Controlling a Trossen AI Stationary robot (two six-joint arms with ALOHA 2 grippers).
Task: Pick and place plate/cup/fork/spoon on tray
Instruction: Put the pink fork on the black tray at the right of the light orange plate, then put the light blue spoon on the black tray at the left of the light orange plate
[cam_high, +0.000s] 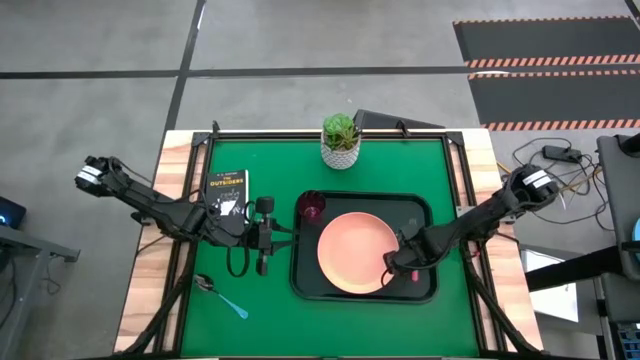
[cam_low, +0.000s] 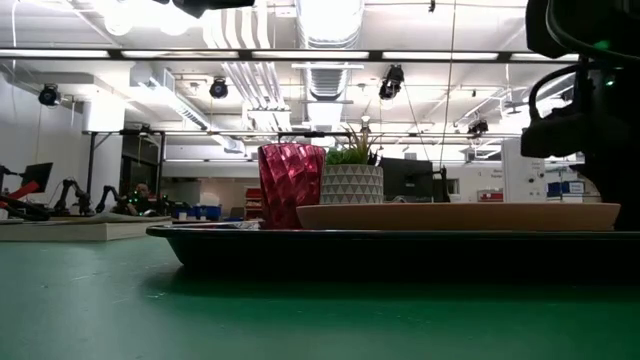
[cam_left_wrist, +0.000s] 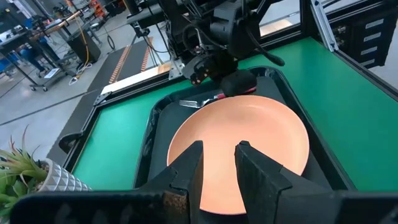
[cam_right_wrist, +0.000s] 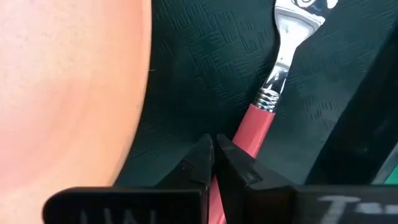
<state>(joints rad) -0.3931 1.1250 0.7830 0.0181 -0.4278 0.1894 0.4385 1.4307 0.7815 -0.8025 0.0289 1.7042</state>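
Observation:
The black tray (cam_high: 420, 210) lies on the green mat, right of centre. The peach plate (cam_high: 357, 252) lies in it. The dark red cup (cam_high: 312, 208) stands upright in the tray's far left corner. The fork (cam_right_wrist: 280, 68) lies flat on the tray floor to the right of the plate. My right gripper (cam_right_wrist: 215, 152) is down on the fork's red handle, nearly shut. The spoon (cam_high: 228, 302) lies on the mat at the near left. My left gripper (cam_left_wrist: 217, 165) is open and empty, just left of the tray. My right gripper has the fork's red handle (cam_right_wrist: 252, 134) between its fingertips, toward the fork's metal neck. The fingers come from above, pointing almost straight down. The handle runs slantwise under them. The fork lies flat on the tray floor, tines toward the far side.
A white pot with a green plant (cam_high: 341, 140) stands at the mat's far edge. A small black book (cam_high: 227, 190) lies at the far left, beside my left arm. Bare green mat (cam_high: 320, 330) runs along the near edge.

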